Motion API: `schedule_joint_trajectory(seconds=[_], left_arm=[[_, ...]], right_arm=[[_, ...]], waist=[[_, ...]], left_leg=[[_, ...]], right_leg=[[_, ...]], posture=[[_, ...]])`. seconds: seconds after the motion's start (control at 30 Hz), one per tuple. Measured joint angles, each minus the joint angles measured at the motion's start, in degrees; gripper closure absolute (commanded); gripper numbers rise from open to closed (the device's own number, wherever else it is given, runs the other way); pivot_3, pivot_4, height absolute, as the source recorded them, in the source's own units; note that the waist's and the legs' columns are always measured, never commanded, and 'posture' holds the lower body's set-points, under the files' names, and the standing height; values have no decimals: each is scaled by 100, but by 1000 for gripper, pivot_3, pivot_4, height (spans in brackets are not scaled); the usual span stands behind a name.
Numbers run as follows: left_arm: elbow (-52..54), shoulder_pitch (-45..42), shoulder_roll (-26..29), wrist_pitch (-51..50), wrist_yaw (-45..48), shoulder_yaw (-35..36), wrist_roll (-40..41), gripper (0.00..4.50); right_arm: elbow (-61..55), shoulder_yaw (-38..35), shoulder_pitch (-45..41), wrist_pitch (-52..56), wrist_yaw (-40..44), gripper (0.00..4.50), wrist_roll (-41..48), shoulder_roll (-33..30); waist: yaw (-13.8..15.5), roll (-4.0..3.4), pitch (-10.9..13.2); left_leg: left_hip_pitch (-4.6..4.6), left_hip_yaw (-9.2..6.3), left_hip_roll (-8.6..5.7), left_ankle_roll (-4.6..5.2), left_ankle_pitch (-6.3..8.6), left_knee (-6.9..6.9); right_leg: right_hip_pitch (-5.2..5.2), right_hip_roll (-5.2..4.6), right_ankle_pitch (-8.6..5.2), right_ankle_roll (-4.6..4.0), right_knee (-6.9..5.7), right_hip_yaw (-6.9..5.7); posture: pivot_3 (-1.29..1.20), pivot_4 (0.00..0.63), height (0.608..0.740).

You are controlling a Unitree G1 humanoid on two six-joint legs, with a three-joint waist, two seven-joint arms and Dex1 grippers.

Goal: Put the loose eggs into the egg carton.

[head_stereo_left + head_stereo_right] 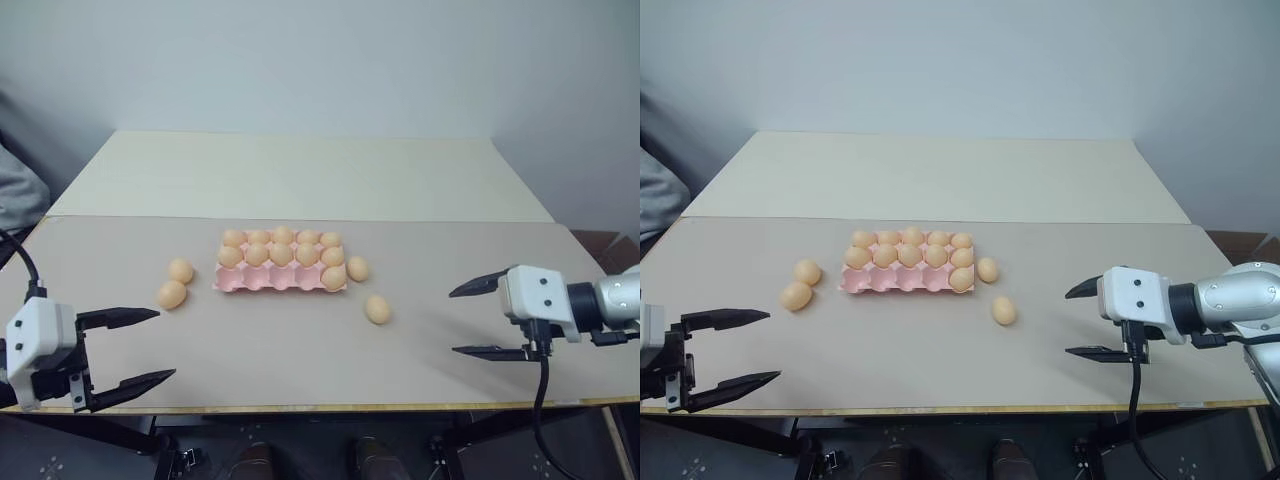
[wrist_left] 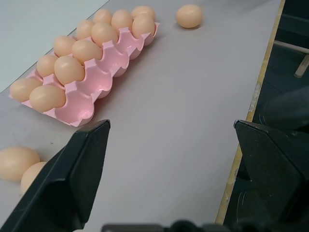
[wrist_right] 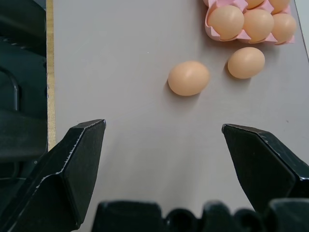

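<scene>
Nearest to us, our left gripper (image 1: 135, 348) hangs over the front left corner of the table (image 1: 300, 370), its two black fingers spread wide with nothing between them. Our right gripper (image 1: 470, 320) hangs over the front right part of the table, fingers likewise spread wide and empty, pointing in toward the middle.

A little farther in, we see one loose egg (image 1: 377, 309) lying alone on the tan tabletop, to the right of the carton and nearer the front edge than the others. In the right wrist view this egg (image 3: 189, 78) sits ahead of the open fingers, well apart from them.

Next come two loose eggs on the left: one (image 1: 171, 294) nearer the front and one (image 1: 181, 270) just behind it, close together, perhaps touching, and near the carton's left end. A fourth loose egg (image 1: 357, 268) rests just beside the carton's right end.

The pink egg carton (image 1: 270, 282) lies flat in the middle of the table, long side facing us. Its two far rows are filled with eggs, and the front row holds one egg (image 1: 333, 277) in its rightmost cup; the other front cups are bare.

Beyond it stands a paler table (image 1: 300, 175) against the wall.
</scene>
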State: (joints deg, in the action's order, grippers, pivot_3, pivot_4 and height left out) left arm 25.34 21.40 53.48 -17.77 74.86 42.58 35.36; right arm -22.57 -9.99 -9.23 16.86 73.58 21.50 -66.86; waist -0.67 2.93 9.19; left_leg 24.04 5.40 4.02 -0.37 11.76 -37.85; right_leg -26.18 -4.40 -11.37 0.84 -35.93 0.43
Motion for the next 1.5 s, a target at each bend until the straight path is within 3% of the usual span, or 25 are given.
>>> schedule_joint_trajectory(seconds=[0.67,0.8,1.13,1.5], left_arm=[[141,-505,-35,-230,-248,-37,515,34],[51,-750,-22,-218,-161,-406,544,34],[-502,-1837,22,37,24,-1598,376,34],[-618,-1902,10,170,80,-1853,291,34]], right_arm=[[22,23,-233,240,-175,0,20,31],[-243,164,-371,778,-633,0,144,341],[4,1745,-1283,1653,-1927,0,-439,1772],[896,2394,-1706,1703,-2292,0,-1010,2603]], waist=[[2,0,0],[-2,0,-1],[-4,2,-3],[-6,3,-4]], left_leg=[[0,0,0,0,0,0],[0,1,0,1,-1,0],[8,4,-2,46,-28,0],[7,3,0,47,-28,-1]], right_leg=[[0,0,0,0,-2,0],[1,2,0,0,-4,1],[-2,5,3,-2,-6,6],[-1,9,3,-3,-12,6]], posture=[[0,150,740],[0,150,740],[0,150,740],[0,150,740]])
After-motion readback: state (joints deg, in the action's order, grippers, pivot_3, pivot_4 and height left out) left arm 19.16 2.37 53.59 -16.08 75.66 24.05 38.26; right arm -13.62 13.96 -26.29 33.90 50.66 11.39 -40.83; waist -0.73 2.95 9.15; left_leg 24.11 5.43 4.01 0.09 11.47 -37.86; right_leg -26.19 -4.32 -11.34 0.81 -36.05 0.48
